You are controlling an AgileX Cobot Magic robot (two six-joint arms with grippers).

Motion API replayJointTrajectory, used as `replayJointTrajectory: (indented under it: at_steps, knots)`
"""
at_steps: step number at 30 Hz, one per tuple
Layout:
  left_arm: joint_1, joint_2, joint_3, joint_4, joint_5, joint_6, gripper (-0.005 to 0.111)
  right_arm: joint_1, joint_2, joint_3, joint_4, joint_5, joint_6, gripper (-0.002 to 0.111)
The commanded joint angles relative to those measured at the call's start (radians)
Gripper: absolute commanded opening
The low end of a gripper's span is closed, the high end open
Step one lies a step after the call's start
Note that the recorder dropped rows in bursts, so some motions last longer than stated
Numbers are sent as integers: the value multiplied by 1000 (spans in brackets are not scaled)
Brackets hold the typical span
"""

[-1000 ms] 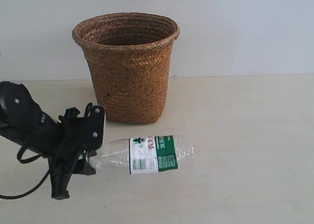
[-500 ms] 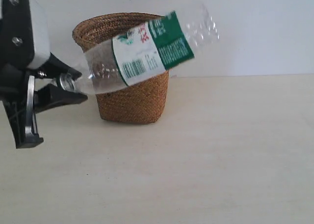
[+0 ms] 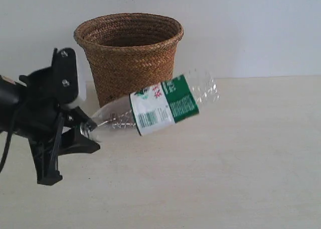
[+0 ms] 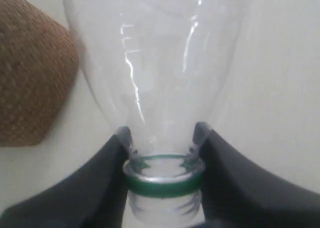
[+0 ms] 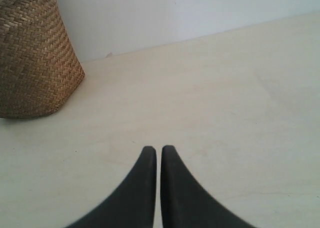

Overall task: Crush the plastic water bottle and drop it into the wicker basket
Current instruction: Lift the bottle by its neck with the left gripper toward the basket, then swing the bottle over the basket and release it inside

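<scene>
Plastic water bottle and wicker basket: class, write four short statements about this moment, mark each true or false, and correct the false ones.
1. The left gripper is shut on the neck of the plastic water bottle. True.
2. The bottle lies inside the wicker basket. False: it is outside the basket, held tilted in front of it.
3. The right gripper is shut and holds nothing. True.
4. The basket lies tipped on its side. False: it stands upright with its opening upward.
</scene>
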Motion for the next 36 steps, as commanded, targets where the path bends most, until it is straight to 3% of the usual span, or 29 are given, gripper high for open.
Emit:
replayJointTrajectory:
  at_steps: [1, 3, 5, 9, 11, 13, 16, 19, 25, 27, 28, 29, 30, 33, 36]
  knots:
    - [0, 11, -10, 153, -260, -75, 4, -3, -6, 4, -8, -3, -4, 0]
    - [0, -31, -46, 159, -467, -69, 4, -3, -6, 4, -8, -3, -4, 0]
    - [0, -69, -92, 159, -527, -66, 4, -3, -6, 4, -8, -3, -4, 0]
    - [0, -74, -187, 252, -65, -50, 4, -3, -6, 4, -8, -3, -4, 0]
    - [0, -40, -189, 347, 124, -152, 4, -3, -6, 4, -8, -3, -4, 0]
    - [0, 3, -189, 394, 224, -285, 4, -3, -6, 4, -8, -3, -4, 0]
    - [0, 47, -189, 393, 257, -288, 4, -3, -6, 4, -8, -3, -4, 0]
    - [0, 71, -189, 413, 173, -288, 4, -3, -6, 4, -8, -3, -4, 0]
    - [0, 5, -280, 488, -318, -438, 6, -3, -6, 4, -8, -3, -4, 0]
    - [5, -1, -367, 488, -346, -448, 16, -3, -6, 4, -8, -3, -4, 0]
    - [16, 7, -433, 488, -327, -477, 27, -3, -6, 4, -8, -3, -4, 0]
    - [21, 27, -500, 488, -281, -483, 43, -3, -6, 4, -8, -3, -2, 0]
    - [22, 59, -581, 488, -241, -541, 71, -3, -6, 4, -8, -3, -2, 0]
    - [22, 110, -652, 562, -224, -791, 109, -3, -6, 4, -8, -3, -2, 0]
    - [22, 139, -658, 678, -131, -942, 109, -3, -6, 4, -8, -3, -2, 0]
